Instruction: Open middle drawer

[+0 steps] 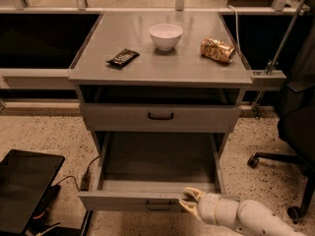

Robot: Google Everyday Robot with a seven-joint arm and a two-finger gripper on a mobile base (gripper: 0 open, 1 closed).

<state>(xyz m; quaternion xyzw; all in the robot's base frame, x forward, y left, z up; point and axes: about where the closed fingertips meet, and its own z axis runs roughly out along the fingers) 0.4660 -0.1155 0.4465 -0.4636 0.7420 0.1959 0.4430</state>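
Cabinet [162, 65]: one middle drawer [123, 201] out; jaws at front.

White bowl [166, 35], black snack bar [123, 58] and crumpled gold bag [217, 49] on cabinet top [162, 68], office chair [298, 132] at right.

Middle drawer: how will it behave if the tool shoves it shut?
The middle drawer stands pulled out and looks empty, so probably light, sliding easily. Grey metal, likely stiff. The tool sits at its front lip, right of the handle; a push there might skew it slightly.
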